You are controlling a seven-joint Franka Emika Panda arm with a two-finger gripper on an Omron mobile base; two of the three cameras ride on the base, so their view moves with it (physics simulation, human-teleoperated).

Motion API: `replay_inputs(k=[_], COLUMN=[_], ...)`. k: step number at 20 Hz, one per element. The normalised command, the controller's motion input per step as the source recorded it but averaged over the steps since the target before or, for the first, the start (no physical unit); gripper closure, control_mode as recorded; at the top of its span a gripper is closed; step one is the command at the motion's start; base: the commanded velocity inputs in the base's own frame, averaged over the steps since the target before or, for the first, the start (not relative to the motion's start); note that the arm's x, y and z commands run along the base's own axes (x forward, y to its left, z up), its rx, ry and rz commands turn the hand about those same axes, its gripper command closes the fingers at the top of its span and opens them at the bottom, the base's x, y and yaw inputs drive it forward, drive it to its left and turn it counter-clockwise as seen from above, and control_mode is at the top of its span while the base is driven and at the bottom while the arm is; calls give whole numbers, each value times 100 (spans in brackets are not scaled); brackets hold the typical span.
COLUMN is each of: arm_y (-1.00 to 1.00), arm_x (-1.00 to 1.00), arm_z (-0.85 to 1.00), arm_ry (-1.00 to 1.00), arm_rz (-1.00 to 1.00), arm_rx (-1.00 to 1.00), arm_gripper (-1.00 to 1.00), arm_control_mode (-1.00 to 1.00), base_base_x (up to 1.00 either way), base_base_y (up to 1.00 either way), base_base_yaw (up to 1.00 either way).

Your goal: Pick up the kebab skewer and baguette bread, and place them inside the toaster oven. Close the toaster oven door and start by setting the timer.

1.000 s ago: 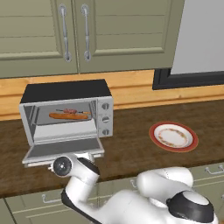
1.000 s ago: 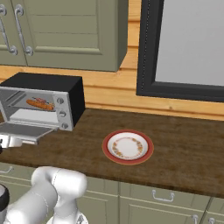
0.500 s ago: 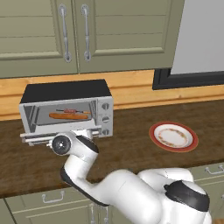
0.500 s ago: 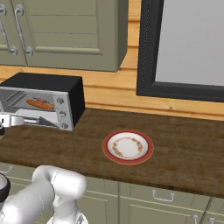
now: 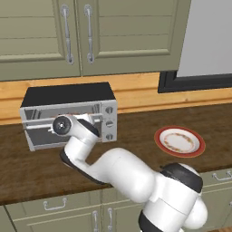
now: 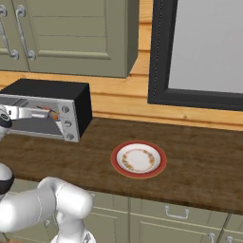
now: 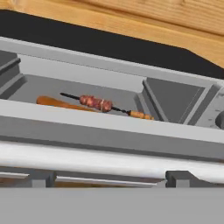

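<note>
I judge the loading is done and I am on the door-closing step. At the left of the left base frame sits the oven (image 5: 68, 115) on the desk (image 5: 136, 136), with my wrist up against its front; the door (image 5: 50, 121) looks nearly upright there, a narrow gap left at the top.

In the hand frame I look over the door's top edge (image 7: 109, 135) into the cavity: the baguette (image 7: 61, 103) lies at centre left on the oven floor, and the skewer (image 7: 98, 103) lies just behind it, its stick running right. Both are inside. The silver handle (image 7: 109, 159) crosses the lower part of that frame.

The end effector's two dark fingertips (image 7: 41, 178) show at the bottom edge, set well apart, just below the handle. I cannot tell whether they touch the bar or the door; nothing sits between them, so I read it as wide and empty.

Next move, as I judge it: push on until the door seats, then shift right to the knobs (image 5: 108, 123) and turn the timer. Which knob is the timer I cannot tell.

Further right, the plate (image 5: 179, 141) rests on the desk, bare of food.
</note>
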Motion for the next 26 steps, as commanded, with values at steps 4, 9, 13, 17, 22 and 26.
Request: replay_inputs(k=[4,9,13,17,22,26], arm_y=[-24,-29,-25,-21,-19,-13], arm_x=[31,42,38,38,52,46], arm_z=[0,0,0,0,0,0], arm_ry=[0,0,0,0,0,0], arm_rz=[-1,-1,-2,-2,-3,-3], arm_rx=[0,0,0,0,0,0], arm_gripper=[-100,-100,-100,-100,-100,-100], arm_control_mode=[-100,-100,-100,-100,-100,-100], base_base_x=[0,0,0,0,0,0], base_base_y=[0,0,0,0,0,0], base_base_yaw=[0,0,0,0,0,0])
